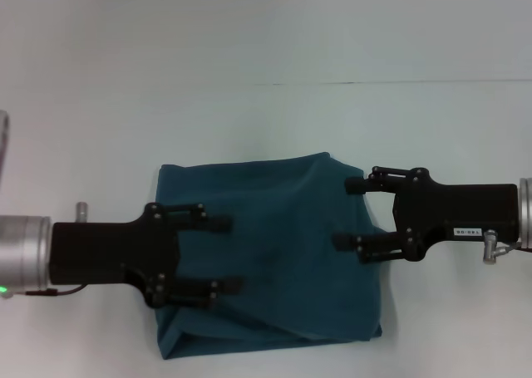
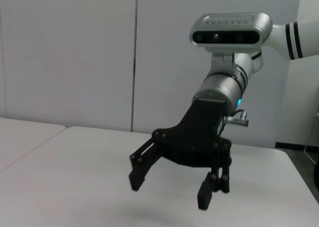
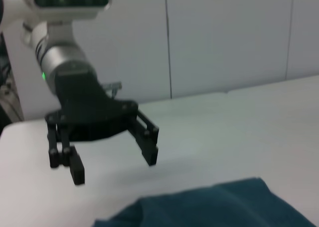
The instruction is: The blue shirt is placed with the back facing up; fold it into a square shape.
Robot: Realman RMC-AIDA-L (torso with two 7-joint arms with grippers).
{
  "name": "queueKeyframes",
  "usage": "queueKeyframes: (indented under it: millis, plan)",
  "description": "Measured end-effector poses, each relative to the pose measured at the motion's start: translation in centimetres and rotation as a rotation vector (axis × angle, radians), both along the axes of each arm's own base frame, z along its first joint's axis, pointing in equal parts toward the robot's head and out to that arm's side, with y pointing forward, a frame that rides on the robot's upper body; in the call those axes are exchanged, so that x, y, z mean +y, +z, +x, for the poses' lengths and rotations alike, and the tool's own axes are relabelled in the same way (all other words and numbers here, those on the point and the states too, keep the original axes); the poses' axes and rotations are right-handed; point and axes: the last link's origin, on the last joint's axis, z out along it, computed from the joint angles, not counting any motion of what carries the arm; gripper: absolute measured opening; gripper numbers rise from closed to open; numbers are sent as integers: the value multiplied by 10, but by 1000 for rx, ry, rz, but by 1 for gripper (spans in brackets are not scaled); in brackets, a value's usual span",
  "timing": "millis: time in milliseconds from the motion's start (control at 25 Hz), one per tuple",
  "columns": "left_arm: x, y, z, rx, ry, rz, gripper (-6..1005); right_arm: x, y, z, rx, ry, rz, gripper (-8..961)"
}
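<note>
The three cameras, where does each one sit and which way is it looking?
Head view: sits on the robot's head, looks down at the blue shirt on the table; shows the left gripper and right gripper, both open above the shirt.
Left wrist view: sits on the left arm, looks across the table at the right gripper.
Right wrist view: sits on the right arm, looks back at the left gripper and shirt.
Shared: each wrist view shows the other arm's gripper.

We see white table (image 1: 266, 37), seam line crossing far part. Behind it, pale panelled wall (image 2: 75, 52) with vertical joints. Second white tabletop (image 2: 20, 137) adjoining. Even light.
</note>
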Motion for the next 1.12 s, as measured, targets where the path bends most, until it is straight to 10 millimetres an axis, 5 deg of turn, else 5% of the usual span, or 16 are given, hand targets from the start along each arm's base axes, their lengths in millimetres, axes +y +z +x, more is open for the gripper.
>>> queueKeyframes:
  millis: [120, 360, 1120]
  plan:
    - [3, -4, 2, 2, -4, -3, 803, 2, -4, -1, -41, 23, -3, 879]
    - [14, -1, 8, -9, 26, 26, 804, 2, -12, -4, -85, 105, -3, 947]
    - [37, -23, 12, 118, 171, 9, 806, 5, -29, -2, -140, 161, 23, 947]
